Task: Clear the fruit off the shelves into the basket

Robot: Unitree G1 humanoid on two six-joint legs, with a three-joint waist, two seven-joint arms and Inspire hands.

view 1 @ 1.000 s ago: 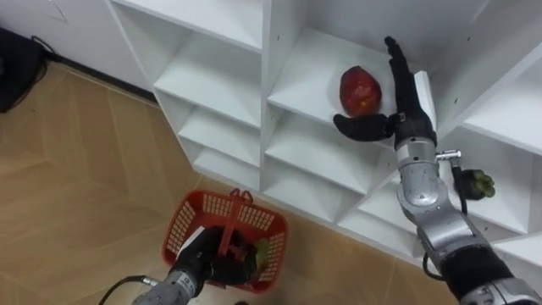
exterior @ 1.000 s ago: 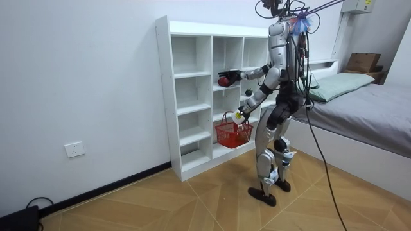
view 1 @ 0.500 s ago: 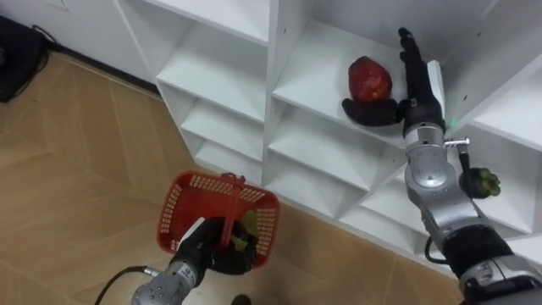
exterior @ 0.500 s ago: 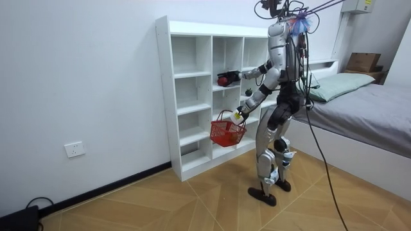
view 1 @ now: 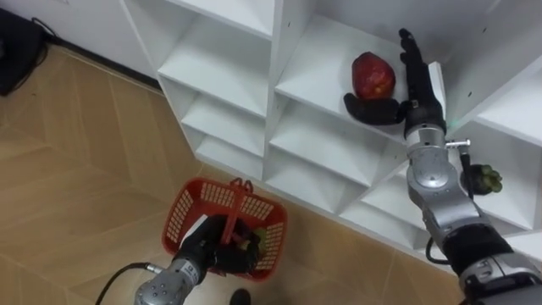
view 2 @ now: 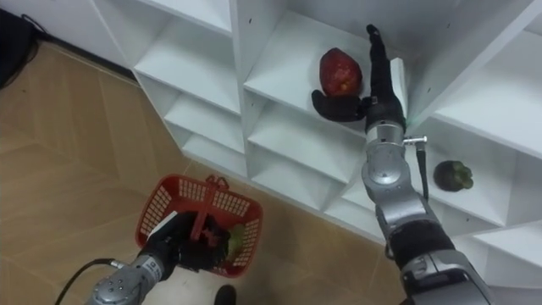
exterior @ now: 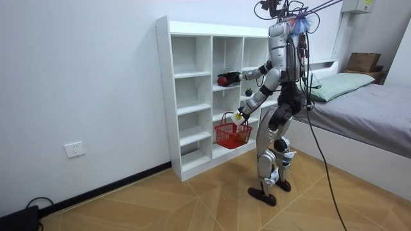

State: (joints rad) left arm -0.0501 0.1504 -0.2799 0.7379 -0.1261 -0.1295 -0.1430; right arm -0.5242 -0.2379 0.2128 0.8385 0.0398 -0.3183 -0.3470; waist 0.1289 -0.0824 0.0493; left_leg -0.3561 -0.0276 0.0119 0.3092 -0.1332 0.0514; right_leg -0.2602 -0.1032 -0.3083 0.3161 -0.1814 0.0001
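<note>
White closet (view 1: 229,93) of open cubbies stands against a white wall, with wood floor (view 1: 76,169) below. Red fruit (view 1: 373,74) sits on an upper shelf in the middle column, toward the cubby's right side. Right hand (view 1: 416,100) is reached into that cubby. Its fingers are straight and together, running up along the fruit's right side, and the thumb is spread sideways across the fruit's near side. The hand is just beside the fruit, can't tell if touching, and not closed round it.

Dark round fruit (view 1: 486,180) with a green cap lies in the next column right, on a lower shelf, close to the right forearm. Red basket (view 1: 188,210) hangs low at near left, off the floor, in front of the bottom shelves. Left hand (view 1: 207,247) is curled round its handle. Something green and something dark lie inside the basket, can't tell what.

Room view: the robot stands upright facing the closet, right arm out to the red fruit, basket hanging at about thigh height. Bed (exterior: 372,109) is at the room view's right, and wall socket (exterior: 75,149) sits low on the wall at the room view's left.
</note>
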